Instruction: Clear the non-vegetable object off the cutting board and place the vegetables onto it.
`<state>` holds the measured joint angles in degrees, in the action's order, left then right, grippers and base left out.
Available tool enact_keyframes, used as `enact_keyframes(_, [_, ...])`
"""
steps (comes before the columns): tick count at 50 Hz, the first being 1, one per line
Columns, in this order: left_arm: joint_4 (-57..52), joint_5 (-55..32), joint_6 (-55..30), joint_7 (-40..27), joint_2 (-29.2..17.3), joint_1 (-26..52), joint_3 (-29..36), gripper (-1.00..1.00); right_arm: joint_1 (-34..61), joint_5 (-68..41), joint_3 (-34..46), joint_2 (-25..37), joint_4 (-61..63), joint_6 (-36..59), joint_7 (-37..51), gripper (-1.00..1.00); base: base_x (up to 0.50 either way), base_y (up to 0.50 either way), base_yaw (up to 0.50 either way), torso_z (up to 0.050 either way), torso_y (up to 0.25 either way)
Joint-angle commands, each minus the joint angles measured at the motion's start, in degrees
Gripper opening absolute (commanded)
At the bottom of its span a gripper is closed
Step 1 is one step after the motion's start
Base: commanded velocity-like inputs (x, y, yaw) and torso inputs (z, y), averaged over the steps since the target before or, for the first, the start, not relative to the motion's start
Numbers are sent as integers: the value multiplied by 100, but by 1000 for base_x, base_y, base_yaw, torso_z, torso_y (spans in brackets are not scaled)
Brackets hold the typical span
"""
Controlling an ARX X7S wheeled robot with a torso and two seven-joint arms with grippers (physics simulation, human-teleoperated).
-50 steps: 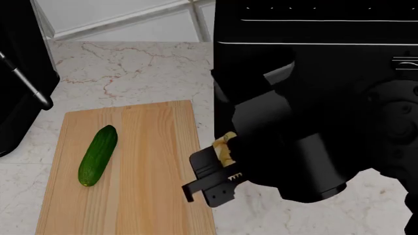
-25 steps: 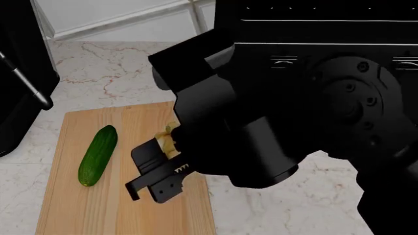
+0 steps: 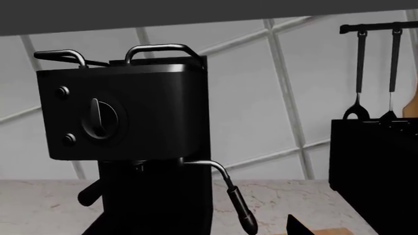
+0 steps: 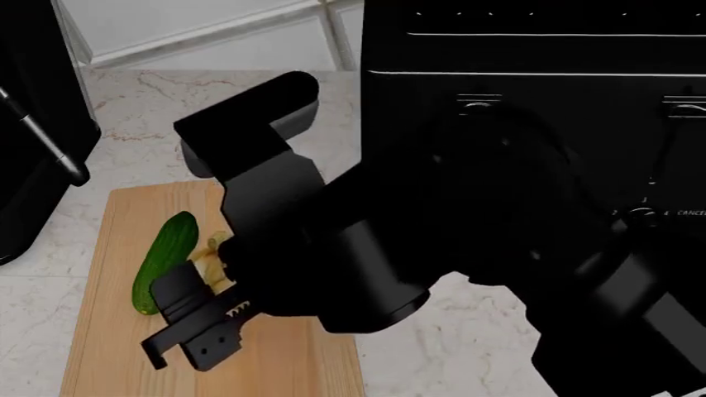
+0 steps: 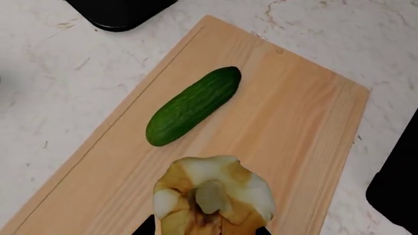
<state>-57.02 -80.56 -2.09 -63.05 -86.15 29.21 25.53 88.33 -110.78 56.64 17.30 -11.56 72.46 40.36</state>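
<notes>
Right wrist view: lumpy pale-yellow, brown-patched bulb (image 5: 212, 200), seemingly between fingers (image 5: 147, 226).

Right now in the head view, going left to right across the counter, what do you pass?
Black espresso machine → cucumber lying on the cutting board → garlic bulb held in the right gripper → black appliance.

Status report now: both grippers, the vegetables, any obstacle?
Right gripper shut on garlic, above the board. Left gripper not in view. Cucumber lies on board. Meat not visible; nothing blocks the board.
</notes>
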Motion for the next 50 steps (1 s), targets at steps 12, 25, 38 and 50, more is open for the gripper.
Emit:
enact_keyframes(12, [-34, 269, 646, 23, -340, -333, 8, 100, -217, 379, 69, -377, -23, -124, -563, -100, 0, 0, 0, 0, 0])
enact_keyframes(25, [-73, 343, 728, -57, -373, -412, 21, 100, -403, 500, 189, -300, 39, -161, -641, -100, 0, 0, 0, 0, 0])
enact_keyframes(38, [-90, 364, 757, -66, -373, -458, -9, 100, -171, 362, 172, -208, 95, -107, -522, 100, -1, 0, 0, 0, 0])
enact_keyframes(50, [-126, 301, 717, -80, -374, -431, -110, 100, 317, -119, 20, -43, 241, -45, -161, 100, 0, 0, 0, 0, 0])
